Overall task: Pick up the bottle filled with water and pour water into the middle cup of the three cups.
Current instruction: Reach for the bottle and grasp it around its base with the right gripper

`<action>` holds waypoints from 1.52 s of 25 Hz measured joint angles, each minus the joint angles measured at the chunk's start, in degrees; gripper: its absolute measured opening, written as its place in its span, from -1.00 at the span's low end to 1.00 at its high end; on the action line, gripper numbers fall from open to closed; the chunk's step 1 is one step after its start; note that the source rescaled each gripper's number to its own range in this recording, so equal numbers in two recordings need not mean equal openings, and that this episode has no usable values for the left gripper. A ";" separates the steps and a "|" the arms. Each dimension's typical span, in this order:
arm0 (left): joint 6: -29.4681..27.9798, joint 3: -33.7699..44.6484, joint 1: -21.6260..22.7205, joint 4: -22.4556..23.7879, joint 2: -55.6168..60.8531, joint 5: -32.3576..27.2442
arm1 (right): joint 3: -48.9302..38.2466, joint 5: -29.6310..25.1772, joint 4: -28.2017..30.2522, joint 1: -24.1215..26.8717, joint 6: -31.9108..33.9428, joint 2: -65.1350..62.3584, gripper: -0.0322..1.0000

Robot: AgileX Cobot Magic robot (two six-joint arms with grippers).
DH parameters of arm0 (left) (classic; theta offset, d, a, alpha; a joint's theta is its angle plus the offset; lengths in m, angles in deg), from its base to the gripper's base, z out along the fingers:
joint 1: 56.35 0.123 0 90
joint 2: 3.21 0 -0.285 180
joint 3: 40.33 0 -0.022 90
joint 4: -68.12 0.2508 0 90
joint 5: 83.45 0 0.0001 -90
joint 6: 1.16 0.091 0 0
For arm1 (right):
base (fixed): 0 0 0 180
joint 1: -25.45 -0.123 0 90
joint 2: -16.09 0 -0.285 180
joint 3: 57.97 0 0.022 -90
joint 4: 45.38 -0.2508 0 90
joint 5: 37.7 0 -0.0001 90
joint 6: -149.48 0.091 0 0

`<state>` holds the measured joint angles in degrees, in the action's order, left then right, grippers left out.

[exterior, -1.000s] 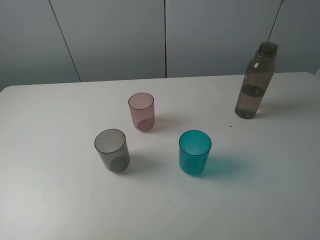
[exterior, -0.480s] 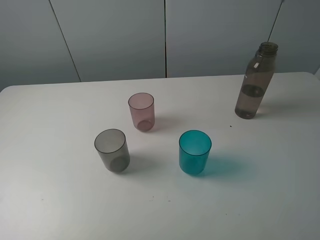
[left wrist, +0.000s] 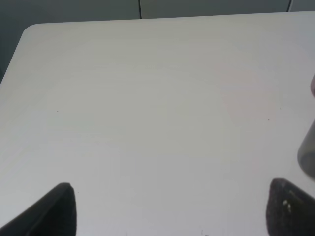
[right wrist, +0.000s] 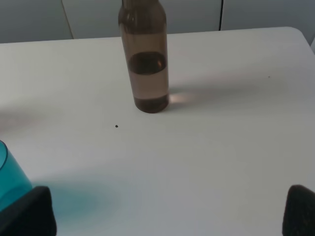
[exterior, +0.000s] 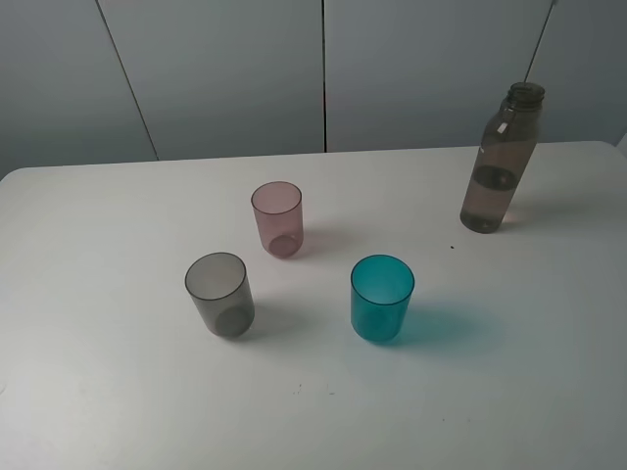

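The smoky brown-grey bottle (exterior: 500, 162) stands upright and uncapped at the table's back right, part filled with water. It also shows in the right wrist view (right wrist: 145, 69). The pink cup (exterior: 277, 217) stands mid-table, with the smoky grey cup (exterior: 219, 294) in front of it to the left and the teal cup (exterior: 382, 298) in front of it to the right. Neither gripper shows in the exterior view. My right gripper (right wrist: 162, 214) is open, well short of the bottle, with the teal cup (right wrist: 10, 177) beside one finger. My left gripper (left wrist: 172, 211) is open and empty over bare table.
The white table (exterior: 118, 392) ends at a grey panelled wall (exterior: 216, 69) behind. A sliver of the grey cup (left wrist: 307, 152) shows at the edge of the left wrist view. The table's rounded back corner (left wrist: 29, 29) lies ahead of the left gripper.
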<state>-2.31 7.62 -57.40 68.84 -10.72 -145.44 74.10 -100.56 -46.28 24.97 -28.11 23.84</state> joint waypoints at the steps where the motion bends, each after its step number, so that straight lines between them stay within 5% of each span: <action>1: 0.00 0.00 0.00 0.00 0.00 0.00 | 0.00 0.00 0.00 0.00 0.00 0.00 1.00; 18: -0.12 0.00 0.00 0.00 0.00 0.00 | 0.00 0.00 0.00 0.00 0.00 0.35 1.00; 23: -0.12 0.00 0.00 0.00 0.00 0.00 | 4.22 0.86 0.00 0.00 -0.24 9.65 1.00; 30: -0.12 0.00 0.00 0.00 0.00 0.00 | 15.51 8.16 0.00 0.00 -3.27 28.36 1.00; 38: -0.12 0.00 0.00 0.00 0.00 0.00 | 15.32 23.05 0.31 -2.15 -3.48 47.97 1.00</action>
<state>-2.43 7.62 -57.40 68.84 -10.72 -145.44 89.42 -77.52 -45.97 22.82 -31.59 71.80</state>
